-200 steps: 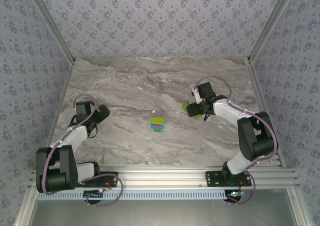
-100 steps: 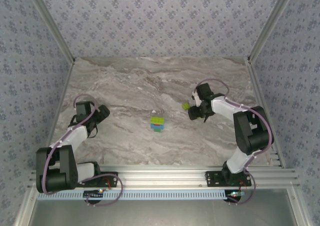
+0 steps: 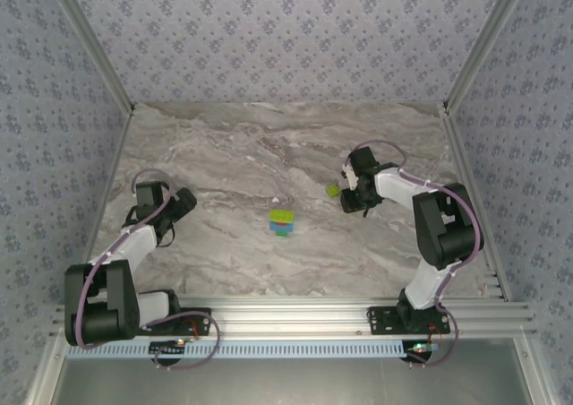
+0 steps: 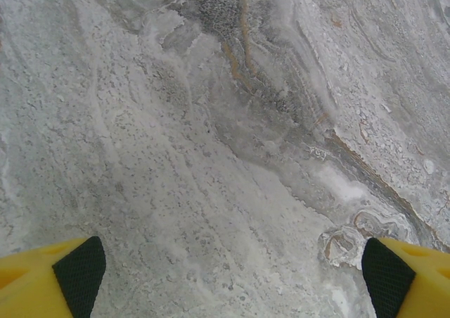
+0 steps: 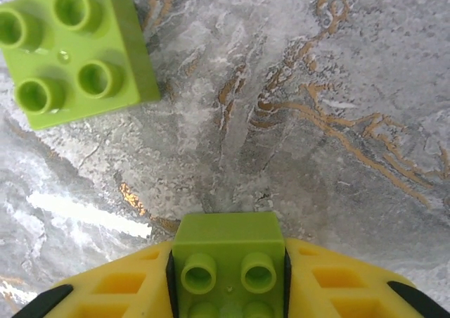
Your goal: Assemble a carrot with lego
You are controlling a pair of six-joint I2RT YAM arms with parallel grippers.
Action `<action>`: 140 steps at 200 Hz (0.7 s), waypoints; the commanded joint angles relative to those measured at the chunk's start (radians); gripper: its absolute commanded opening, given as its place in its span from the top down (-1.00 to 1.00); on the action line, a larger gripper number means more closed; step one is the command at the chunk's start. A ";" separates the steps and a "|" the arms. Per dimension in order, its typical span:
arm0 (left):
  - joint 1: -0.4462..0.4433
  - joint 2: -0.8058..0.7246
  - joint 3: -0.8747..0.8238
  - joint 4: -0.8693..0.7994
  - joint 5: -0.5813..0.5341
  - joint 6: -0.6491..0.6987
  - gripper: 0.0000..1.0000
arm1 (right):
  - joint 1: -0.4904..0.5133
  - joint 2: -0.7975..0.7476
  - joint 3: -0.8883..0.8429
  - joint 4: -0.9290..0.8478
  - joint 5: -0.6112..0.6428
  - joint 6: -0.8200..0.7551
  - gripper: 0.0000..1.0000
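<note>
**Bricks and grippers across the table**

Near the middle of the grey marble-patterned table stands a small stack of joined yellow-green, blue and green plastic bricks. A loose yellow-green four-stud plastic brick lies right of that stack and slightly farther back. Just right of the loose brick, and apart from it, is the right gripper, with a second yellow-green studded plastic brick clamped between its fingers. The left gripper is well left of the stack over bare table, its fingers spread wide.

Top external: high at near edge, looking down over whole table. Wrist cameras: close, facing down at same table.
</note>
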 commanded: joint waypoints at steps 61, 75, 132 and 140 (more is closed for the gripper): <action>-0.110 -0.390 0.183 -0.265 0.354 -0.123 -0.81 | 0.145 -0.376 -0.020 -0.009 -0.269 -0.180 0.32; -0.113 -0.363 0.302 -0.387 0.515 -0.119 -0.78 | 0.223 -0.417 0.007 -0.023 -0.277 -0.244 0.31; -0.230 -0.337 0.499 -0.686 0.892 -0.113 -0.66 | 0.507 -0.458 0.155 -0.154 -0.112 -0.430 0.26; -0.257 -0.343 0.484 -0.695 0.906 -0.122 -0.66 | 0.535 -0.460 0.168 -0.157 -0.092 -0.433 0.25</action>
